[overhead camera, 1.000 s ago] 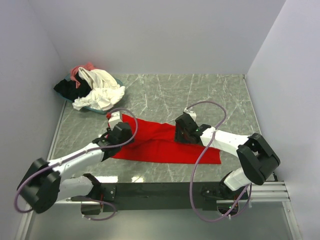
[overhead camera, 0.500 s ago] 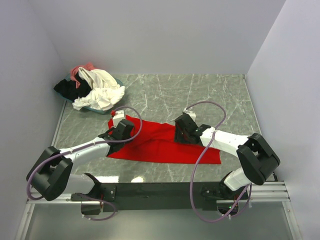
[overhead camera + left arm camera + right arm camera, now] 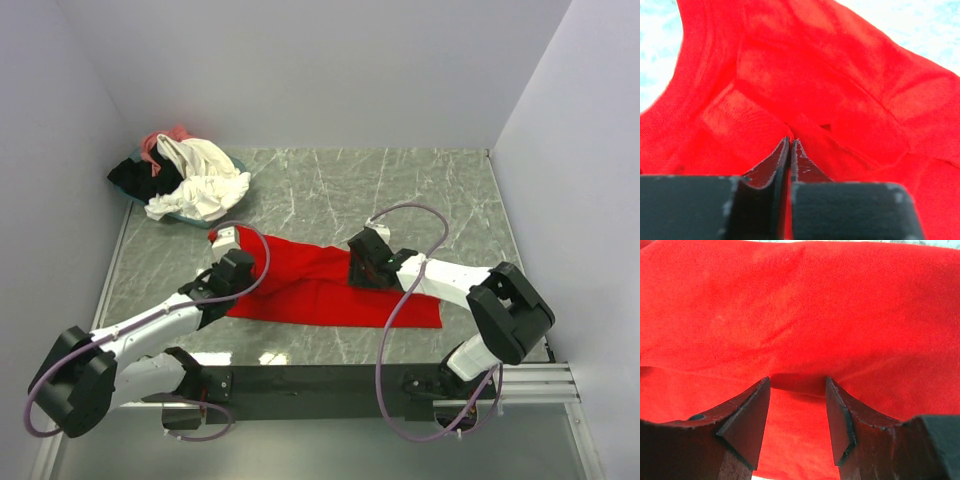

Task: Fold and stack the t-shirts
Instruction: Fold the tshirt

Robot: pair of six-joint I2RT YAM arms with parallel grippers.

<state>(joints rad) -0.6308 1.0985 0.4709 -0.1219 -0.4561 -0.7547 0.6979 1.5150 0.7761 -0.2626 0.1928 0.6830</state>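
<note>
The red t-shirt [image 3: 320,290] lies spread across the middle of the table, wrinkled at its left end. My left gripper [image 3: 240,272] is at that left end, and in the left wrist view it [image 3: 790,142] is shut on a pinch of the red t-shirt [image 3: 840,75]. My right gripper [image 3: 365,268] rests on the shirt's upper middle. In the right wrist view it [image 3: 797,382] stands open, its tips down on the red t-shirt [image 3: 805,305]. Cream-white [image 3: 205,178], black [image 3: 132,178] and pink [image 3: 160,140] t-shirts lie heaped at the back left.
The heap sits in a teal-rimmed tray [image 3: 190,219] in the back left corner. Grey walls close the table on the left, back and right. A black rail [image 3: 320,380] with both arm bases runs along the near edge.
My left gripper went from open to shut on the red cloth at the shirt's left end, shifting slightly there. The right arm has shifted only slightly.
</note>
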